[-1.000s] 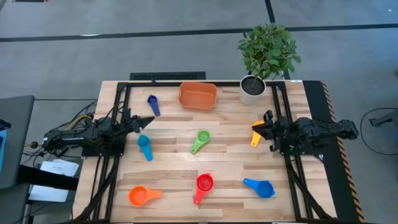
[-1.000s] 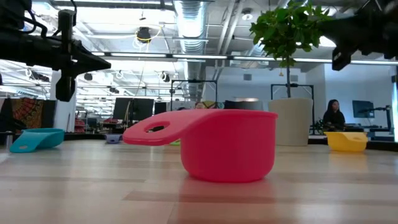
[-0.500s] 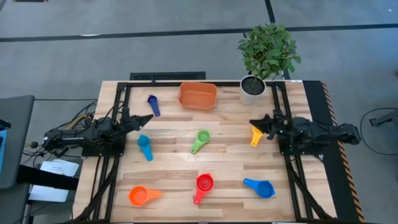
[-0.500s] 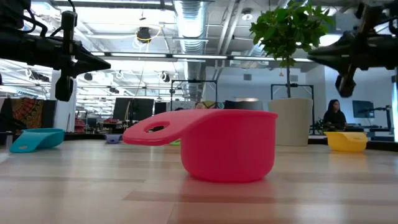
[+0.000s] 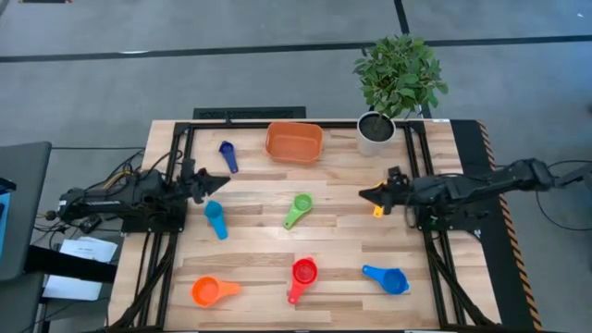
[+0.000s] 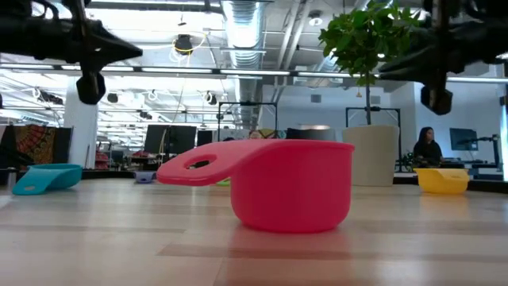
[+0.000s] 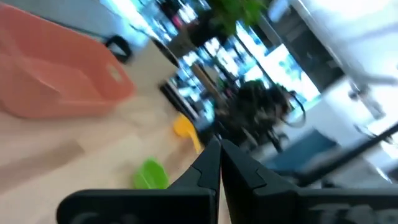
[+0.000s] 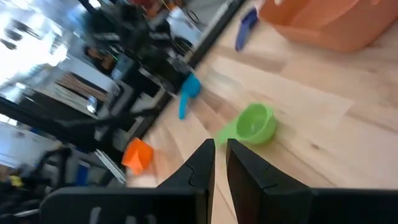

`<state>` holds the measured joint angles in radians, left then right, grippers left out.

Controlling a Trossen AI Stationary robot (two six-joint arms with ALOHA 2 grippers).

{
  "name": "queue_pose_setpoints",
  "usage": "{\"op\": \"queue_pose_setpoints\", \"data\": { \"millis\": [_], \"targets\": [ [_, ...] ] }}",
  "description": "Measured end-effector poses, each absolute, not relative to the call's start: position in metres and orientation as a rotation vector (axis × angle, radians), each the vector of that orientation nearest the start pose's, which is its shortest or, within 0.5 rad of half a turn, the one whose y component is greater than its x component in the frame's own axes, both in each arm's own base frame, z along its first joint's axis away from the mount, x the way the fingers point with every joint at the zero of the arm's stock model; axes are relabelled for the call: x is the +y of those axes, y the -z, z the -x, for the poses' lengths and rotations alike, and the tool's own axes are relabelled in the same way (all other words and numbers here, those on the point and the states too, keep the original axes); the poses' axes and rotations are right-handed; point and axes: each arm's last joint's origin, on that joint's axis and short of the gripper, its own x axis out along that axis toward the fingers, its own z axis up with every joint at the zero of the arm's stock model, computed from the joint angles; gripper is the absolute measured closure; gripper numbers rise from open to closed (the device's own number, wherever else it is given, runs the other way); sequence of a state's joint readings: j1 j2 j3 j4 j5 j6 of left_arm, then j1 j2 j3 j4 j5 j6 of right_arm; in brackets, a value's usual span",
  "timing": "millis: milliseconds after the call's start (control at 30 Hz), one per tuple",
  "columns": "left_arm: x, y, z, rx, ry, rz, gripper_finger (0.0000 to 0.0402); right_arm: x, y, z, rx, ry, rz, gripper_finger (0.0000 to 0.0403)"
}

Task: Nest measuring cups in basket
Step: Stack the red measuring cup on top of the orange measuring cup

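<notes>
Measuring cups [image 5: 299,210] lie scattered (none nested) outside the basket [image 5: 294,141].

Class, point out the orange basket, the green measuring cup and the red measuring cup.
orange basket [image 5: 294,155]: high view, front rim.
green measuring cup [image 5: 302,203]: high view, bowl.
red measuring cup [image 6: 294,187]: low view, bowl wall.
</notes>
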<state>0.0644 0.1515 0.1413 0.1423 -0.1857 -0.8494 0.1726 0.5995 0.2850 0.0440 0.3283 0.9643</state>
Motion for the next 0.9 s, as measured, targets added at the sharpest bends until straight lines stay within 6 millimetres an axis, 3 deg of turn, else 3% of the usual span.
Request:
{"op": "queue_pose_setpoints", "data": {
  "millis": [233, 467, 667, 900],
  "targets": [
    [0.000, -0.225, -0.116, 0.036, -0.017, 0.826, 0.0401, 0.039, -0.221, -0.193, 0.288, 0.333, -0.895, 0.0337],
    [-0.014, -0.224, -0.128, 0.358, 0.038, 0.758, 0.0401, 0.071, -0.235, -0.249, 0.328, 0.379, -0.849, 0.0337],
    [-0.022, -0.220, -0.124, 0.564, 0.041, 0.729, 0.0401, 0.100, -0.236, -0.303, 0.394, 0.422, -0.889, 0.0337],
    [-0.028, -0.214, -0.118, 0.655, 0.009, 0.717, 0.0401, 0.126, -0.233, -0.345, 0.595, 0.548, -1.036, 0.0337]
  ]
}}
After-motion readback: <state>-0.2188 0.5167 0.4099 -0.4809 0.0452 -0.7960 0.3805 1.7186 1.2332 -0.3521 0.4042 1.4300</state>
